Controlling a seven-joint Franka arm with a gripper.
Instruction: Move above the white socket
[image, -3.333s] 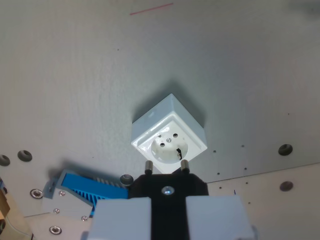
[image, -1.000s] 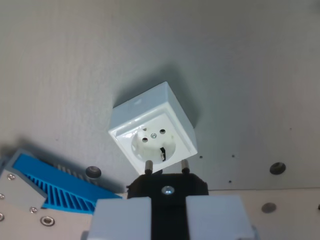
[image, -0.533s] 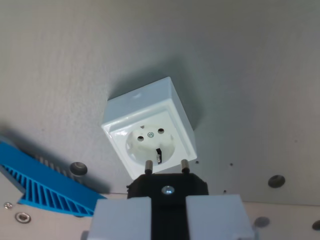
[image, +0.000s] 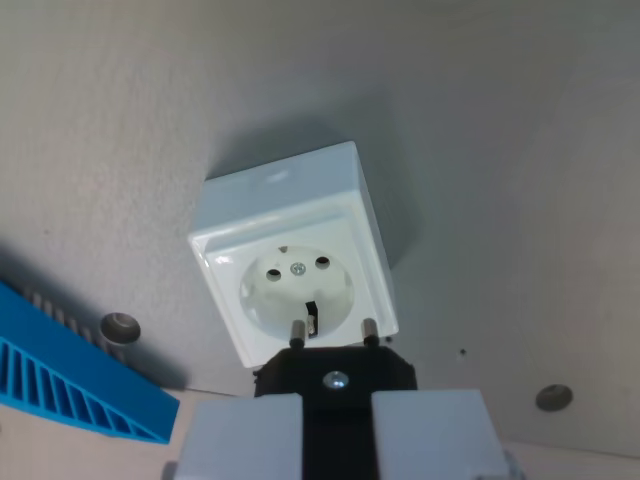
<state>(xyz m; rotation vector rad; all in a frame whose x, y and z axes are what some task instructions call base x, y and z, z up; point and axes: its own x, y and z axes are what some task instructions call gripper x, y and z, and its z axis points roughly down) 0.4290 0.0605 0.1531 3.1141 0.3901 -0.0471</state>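
The gripper (image: 335, 435) fills the bottom of the wrist view, its two pale grey fingers (image: 245, 440) pressed against a black plug (image: 335, 375) held between them, one on each side. The plug's two metal pins (image: 297, 332) stick out ahead of the fingers, side by side. The white socket (image: 290, 255) sits just ahead of the pins on a grey table (image: 480, 120), slightly toward the wrist view's left and turned at an angle to the gripper. In this view the pin tips overlap the near edge of the socket's face, at the lower rim of its round recess; whether they touch it cannot be told. The recess shows two holes, a centre screw and a dark slot near the left pin. A blue ribbed part (image: 70, 385) lies at the gripper's lower left, with a round hole (image: 120, 326) in the table between it and the socket, and another hole (image: 553, 397) off to the gripper's right.
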